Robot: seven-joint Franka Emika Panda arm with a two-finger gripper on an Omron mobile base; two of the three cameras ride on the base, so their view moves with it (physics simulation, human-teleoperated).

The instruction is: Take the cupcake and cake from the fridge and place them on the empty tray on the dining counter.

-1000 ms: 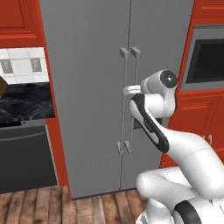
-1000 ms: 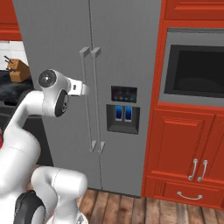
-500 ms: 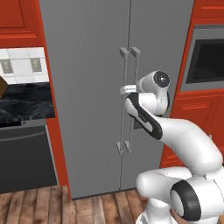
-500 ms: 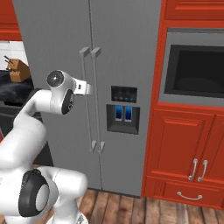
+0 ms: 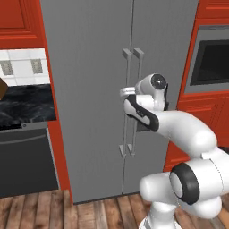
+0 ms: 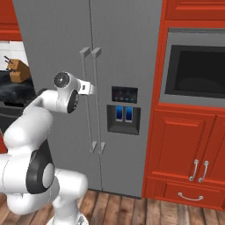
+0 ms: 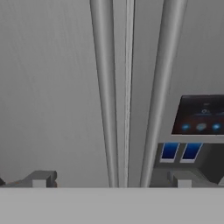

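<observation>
The fridge [image 5: 89,89] [image 6: 52,44] [image 7: 43,87] stands in front of me with both grey doors closed. Two long vertical bar handles [image 5: 133,103] [image 6: 90,101] [image 7: 105,87] run down its middle seam. My gripper [image 5: 127,92] [image 6: 90,89] [image 7: 111,180] hovers just in front of these handles at mid height, open and holding nothing. In the hand view its two fingertips [image 7: 41,179] stand wide apart, on either side of both handles. The cupcake and cake are hidden behind the closed doors. The empty tray and the dining counter are out of view.
A dispenser panel [image 6: 124,115] [image 7: 199,116] sits on the right fridge door. A built-in oven [image 6: 195,70] [image 5: 214,62] and red cabinets [image 6: 184,162] stand right of the fridge. To its left are a black counter [image 5: 22,107] and a knife block [image 6: 17,70].
The hand has crept slightly closer to the fridge handles while the arm's lower joints swung round. The jaws stay wide open and the doors stay closed.
</observation>
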